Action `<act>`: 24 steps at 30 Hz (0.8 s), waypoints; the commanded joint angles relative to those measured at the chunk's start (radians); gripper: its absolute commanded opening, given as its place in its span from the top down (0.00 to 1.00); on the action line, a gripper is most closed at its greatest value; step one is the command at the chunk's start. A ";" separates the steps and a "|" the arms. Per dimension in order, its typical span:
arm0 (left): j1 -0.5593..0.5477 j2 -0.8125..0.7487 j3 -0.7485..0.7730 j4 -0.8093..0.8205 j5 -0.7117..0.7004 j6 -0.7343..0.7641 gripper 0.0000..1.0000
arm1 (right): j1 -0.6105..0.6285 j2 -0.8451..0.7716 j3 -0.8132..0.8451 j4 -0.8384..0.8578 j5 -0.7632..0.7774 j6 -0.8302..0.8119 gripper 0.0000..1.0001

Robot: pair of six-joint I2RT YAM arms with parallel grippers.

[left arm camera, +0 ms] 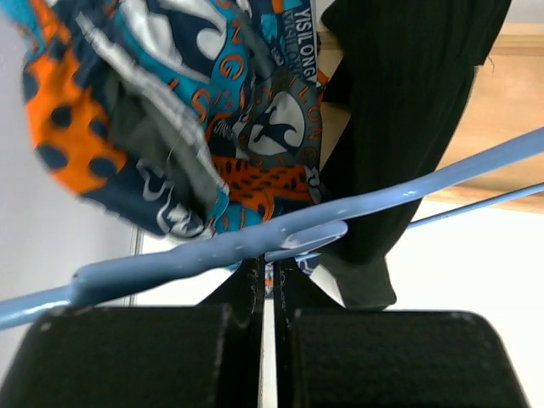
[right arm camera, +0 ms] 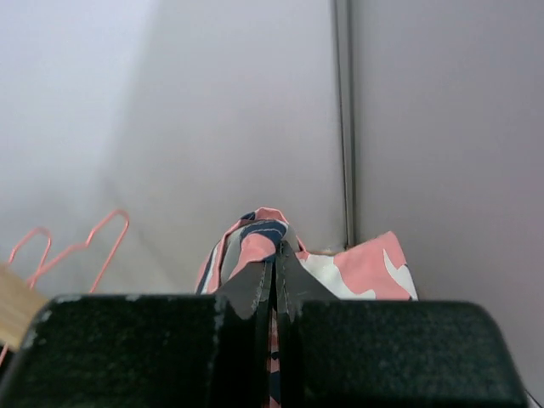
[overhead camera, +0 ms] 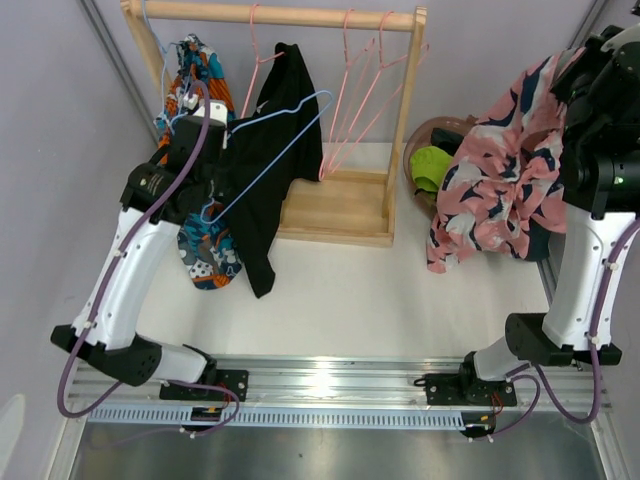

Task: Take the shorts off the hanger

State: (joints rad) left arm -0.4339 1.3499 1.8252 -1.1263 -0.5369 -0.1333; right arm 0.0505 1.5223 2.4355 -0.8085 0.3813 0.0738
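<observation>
- Your left hand (left arm camera: pixel 268 265) is closed. Its two black fingers are pinched on the smooth light-blue wire hanger (left arm camera: pixel 357 200), which slants across the fingertips.
- Just past that wire hang the multicolour shorts (left arm camera: pixel 170 110), thin crumpled fabric printed in orange, teal and navy. Beside them are the plain black shorts (left arm camera: pixel 399 110), matte and falling in one long fold.
- From overhead, the blue hanger sits steeply tilted, its wire crossing the front of the black shorts.
- Your right hand (right arm camera: pixel 274 255) is closed on the pink shorts (overhead camera: pixel 495 180), with a knot of pink, navy and white cloth at its fingertips. They drape from it in loose, soft folds, raised off the surface near the right wall.
- The lime green shorts (overhead camera: pixel 430 165) lie bunched in a round brown container (overhead camera: pixel 445 125), just left of the pink ones and right of the rack.
- The wooden rack (overhead camera: pixel 340 215) has a pale rail, posts and a flat base. Thin pink wire hangers (overhead camera: pixel 355 90) hang from the rail.
- The white surface (overhead camera: pixel 350 290) stretches between your arms in front of the rack's base, and grey walls stand close on both sides.
</observation>
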 commanded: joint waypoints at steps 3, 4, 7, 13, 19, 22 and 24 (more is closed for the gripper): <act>0.024 0.063 0.117 0.031 0.028 -0.019 1.00 | -0.072 0.041 -0.012 0.325 -0.045 -0.017 1.00; 0.024 0.071 0.124 0.036 0.034 -0.020 1.00 | -0.080 0.050 -0.016 0.363 -0.041 -0.023 1.00; 0.026 0.094 0.126 0.057 0.060 -0.026 1.00 | -0.133 0.104 0.003 0.514 -0.077 0.004 1.00; 0.026 0.115 0.118 0.083 0.087 -0.032 1.00 | -0.189 0.274 0.070 0.762 -0.114 0.053 1.00; 0.026 0.150 0.141 0.069 0.089 -0.029 1.00 | -0.245 0.478 0.037 0.836 -0.160 0.132 1.00; 0.026 0.160 0.141 0.074 0.091 -0.029 1.00 | -0.227 0.519 -0.085 0.772 -0.194 0.135 1.00; 0.026 0.172 0.152 0.071 0.098 -0.035 1.00 | -0.212 0.539 -0.125 0.708 -0.208 0.126 1.00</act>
State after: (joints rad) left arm -0.4183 1.5127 1.9240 -1.0901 -0.4568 -0.1432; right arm -0.1890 2.0312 2.3535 -0.0620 0.2180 0.1837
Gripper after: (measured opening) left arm 0.018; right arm 0.013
